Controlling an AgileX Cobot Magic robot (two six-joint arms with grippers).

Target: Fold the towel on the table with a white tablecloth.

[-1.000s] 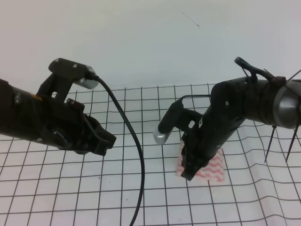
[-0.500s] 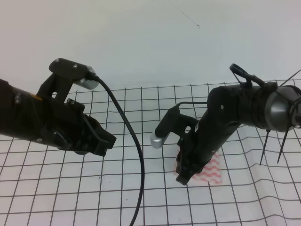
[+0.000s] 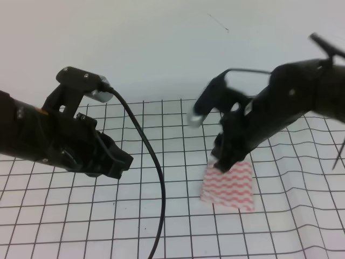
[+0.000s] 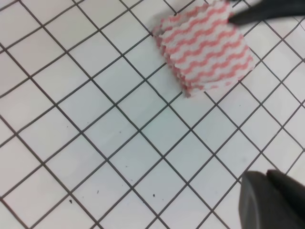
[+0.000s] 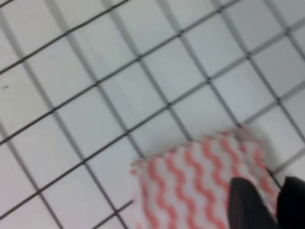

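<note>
No writing was legible; the folded towel [image 3: 228, 185] lay on the table [image 3: 81, 216]; right tool [image 3: 222, 162] hovered above it, grip state unclear; left tool [image 3: 121, 162] likewise unclear.

1 high front view, 2 close downward wrist views, all sharing the towel [image 3: 228, 185].

A plain pale wall [image 3: 161, 48] rises behind the scene. It bears one thin dark mark [image 3: 218, 22]. The light is soft and even.

Left arm low at the left, left gripper [image 3: 121, 162] state unclear, right gripper [image 3: 222, 162] raised, fingers nearly together
</note>
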